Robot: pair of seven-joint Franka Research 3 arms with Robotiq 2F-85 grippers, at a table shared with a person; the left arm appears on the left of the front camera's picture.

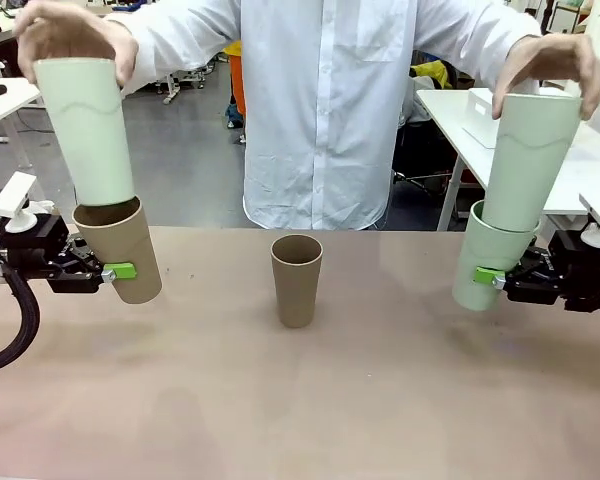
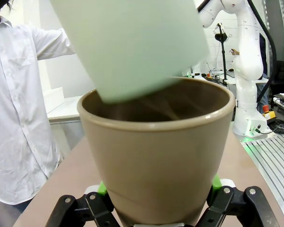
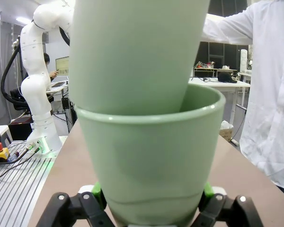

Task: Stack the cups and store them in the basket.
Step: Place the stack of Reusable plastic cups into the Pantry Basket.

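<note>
Stacking was only starting: the left fingers (image 1: pixel 121 270) gripped a tan-brown tapered matte tumbler (image 1: pixel 130 245), the right fingers (image 1: pixel 488 275) a mint-green tumbler (image 1: pixel 473 292). A person's hands (image 1: pixel 75 35) nested mint tumblers (image 1: pixel 88 130) into each, and another tan tumbler (image 1: pixel 296 280) waited mid-tabletop (image 1: pixel 300 410).

Tan cups (image 1: pixel 296 280), mint-green cups (image 1: pixel 85 125), white shirt (image 1: pixel 325 110).

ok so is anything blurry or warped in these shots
Front view: sharp and evenly lit, only faint soft shadows on the table. Left wrist view: the upper mint cup is smeared and out of focus; the wide lens swells the tan cup. Right wrist view: the lower mint cup looks slightly soft up close.
</note>
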